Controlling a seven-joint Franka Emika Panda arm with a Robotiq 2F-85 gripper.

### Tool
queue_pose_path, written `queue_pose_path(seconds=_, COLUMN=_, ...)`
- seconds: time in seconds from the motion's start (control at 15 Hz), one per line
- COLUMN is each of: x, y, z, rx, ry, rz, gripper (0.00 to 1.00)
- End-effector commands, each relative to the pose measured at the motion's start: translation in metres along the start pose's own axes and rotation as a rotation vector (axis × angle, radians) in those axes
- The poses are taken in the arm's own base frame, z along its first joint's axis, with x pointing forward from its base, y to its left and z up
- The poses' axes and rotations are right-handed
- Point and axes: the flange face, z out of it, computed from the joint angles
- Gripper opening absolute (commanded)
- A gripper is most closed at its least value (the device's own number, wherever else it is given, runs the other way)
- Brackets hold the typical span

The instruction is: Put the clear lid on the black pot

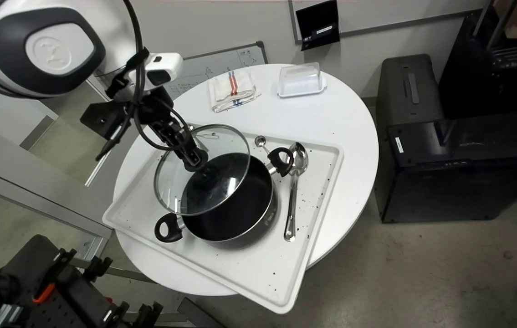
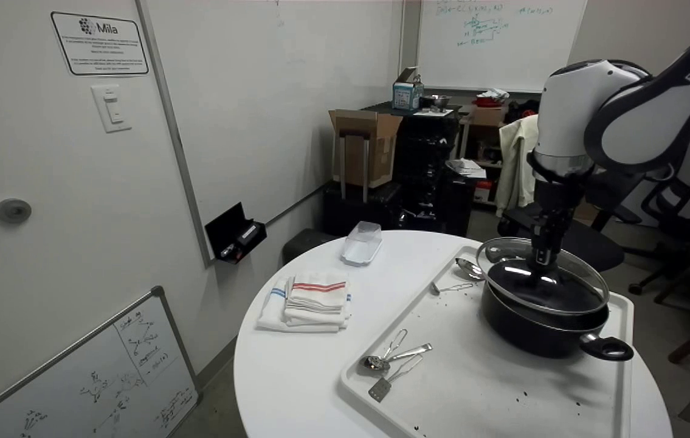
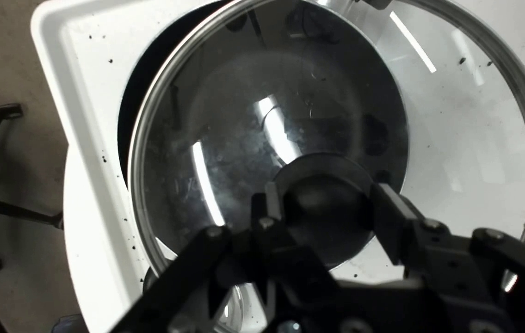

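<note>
The clear lid (image 1: 222, 184) is a round glass disc with a metal rim and dark knob. My gripper (image 1: 196, 159) is shut on its knob; in the wrist view the fingers (image 3: 327, 203) press the knob from both sides. The black pot (image 1: 251, 214) stands on the tray, open side up. The lid (image 2: 569, 280) is over the pot (image 2: 539, 334) but off-centre, overlapping only part of the opening. In the wrist view the lid (image 3: 253, 138) leaves a crescent of the pot (image 3: 144, 78) uncovered at the left. I cannot tell whether the lid's edge touches the pot.
A white tray (image 1: 240, 278) lies on the round white table (image 1: 354, 136). A large silver spoon (image 1: 292, 200) lies beside the pot. Small metal utensils (image 2: 390, 365) lie at the tray's corner. Folded towels (image 1: 233, 89) and a clear-covered dish (image 1: 301, 79) stand at the table's back.
</note>
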Motion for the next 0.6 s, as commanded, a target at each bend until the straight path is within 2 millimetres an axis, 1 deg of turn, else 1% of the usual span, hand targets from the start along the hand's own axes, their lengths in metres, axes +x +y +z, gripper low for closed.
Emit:
queue_pose_path(seconds=0.0, x=0.012, y=0.008, z=-0.001, rx=-0.001, ry=-0.017, rz=0.089, gripper=0.24)
queue_pose_path(seconds=0.53, x=0.021, y=0.023, z=0.026, rx=-0.016, ry=-0.078, rz=0.189, gripper=0.24)
